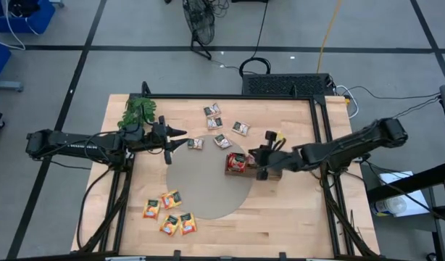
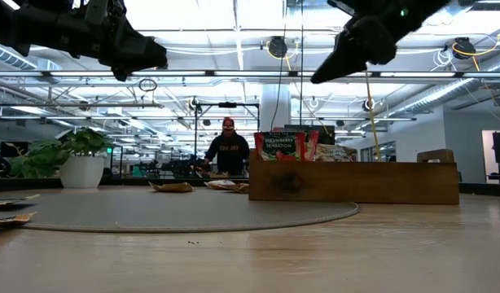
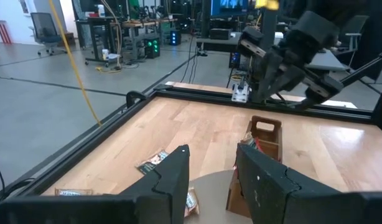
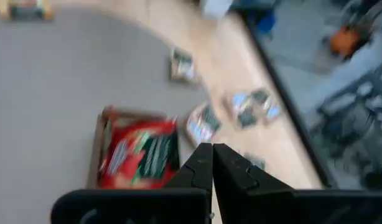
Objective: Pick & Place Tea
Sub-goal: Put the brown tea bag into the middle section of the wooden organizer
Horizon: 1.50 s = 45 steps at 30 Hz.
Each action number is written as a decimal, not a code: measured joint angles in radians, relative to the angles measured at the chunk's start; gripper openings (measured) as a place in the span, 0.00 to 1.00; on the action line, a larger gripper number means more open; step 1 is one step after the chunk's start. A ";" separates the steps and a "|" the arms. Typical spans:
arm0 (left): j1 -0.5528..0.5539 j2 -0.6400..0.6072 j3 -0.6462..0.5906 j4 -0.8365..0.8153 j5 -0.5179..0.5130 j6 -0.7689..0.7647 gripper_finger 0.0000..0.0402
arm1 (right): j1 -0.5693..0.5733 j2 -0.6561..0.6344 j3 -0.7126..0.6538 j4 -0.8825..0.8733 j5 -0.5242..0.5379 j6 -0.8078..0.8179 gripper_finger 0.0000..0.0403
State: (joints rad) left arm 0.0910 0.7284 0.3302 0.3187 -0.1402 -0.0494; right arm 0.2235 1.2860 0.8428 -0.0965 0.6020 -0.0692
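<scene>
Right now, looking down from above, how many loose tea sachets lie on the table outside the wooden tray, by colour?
Grey-white tea sachets: 5
Orange-yellow tea sachets: 4
Total loose: 9

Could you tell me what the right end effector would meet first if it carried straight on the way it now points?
Probably a loose grey-white tea sachet past the wooden tray: the shut right end effector points at it on a slant from above. How high it hangs is hard to judge.
</scene>
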 joint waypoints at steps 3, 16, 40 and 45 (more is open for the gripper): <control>0.000 0.000 0.000 0.001 0.000 0.000 0.34 | -0.024 -0.046 -0.133 0.251 0.000 -0.062 0.00; 0.000 0.030 -0.001 -0.014 0.000 0.071 0.34 | -0.145 -0.170 -0.452 0.901 0.000 -0.175 0.00; 0.150 0.670 0.184 -0.398 -0.034 0.118 0.72 | -0.178 -0.179 -0.458 0.793 -0.189 -0.183 0.00; 0.148 0.746 0.209 -0.390 -0.078 0.155 0.70 | -0.178 -0.179 -0.458 0.765 -0.189 -0.200 0.00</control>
State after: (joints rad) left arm 0.2395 1.4746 0.5395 -0.0714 -0.2187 0.1059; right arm 0.0452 1.1072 0.3851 0.6681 0.4133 -0.2692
